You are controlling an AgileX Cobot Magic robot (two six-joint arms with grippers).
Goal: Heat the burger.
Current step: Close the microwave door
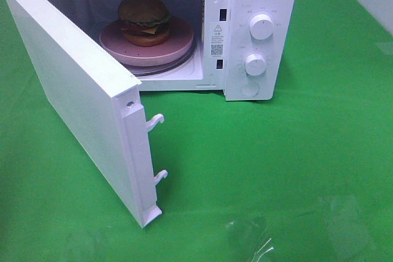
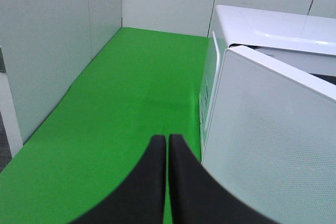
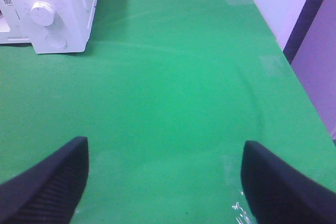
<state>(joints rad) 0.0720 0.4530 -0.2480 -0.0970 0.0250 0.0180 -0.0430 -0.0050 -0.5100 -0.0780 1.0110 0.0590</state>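
Quick rundown of the setup rn. The left gripper (image 2: 167,142) has its fingers pressed tight together w/ nothing between them, hanging over the green mat (image 2: 121,93). The open microwave door (image 2: 273,145) is just beside its tips, outer face toward the gripper, and I can't tell if they touch. The microwave (image 1: 258,4) body sits further ahead of that gripper, past the door.

The right gripper (image 3: 165,148) is spread wide w/ nothing between the fingers (image 3: 50,174), only bare mat under it. The microwave's control-panel corner is well ahead of it and off to one side, w/ the lower knob (image 3: 42,12) and a round button (image 3: 55,41) under it facing the gripper. There's also something clear and shiny on the mat right by one of its fingers, prob plastic film (image 3: 239,211), but idk.

The burger (image 1: 144,19) is inside the microwave cavity, upright on a round pink plate (image 1: 178,50), and the plate sits on the glass turntable (image 1: 186,61). So from the left gripper it's on the far side of the door, and from the right gripper it's well away, behind the panel side. The door is swung wide open w/ both latch hooks (image 1: 157,121) sticking out of its free edge. The upper knob (image 1: 261,27) sits above the lower one on the front panel.
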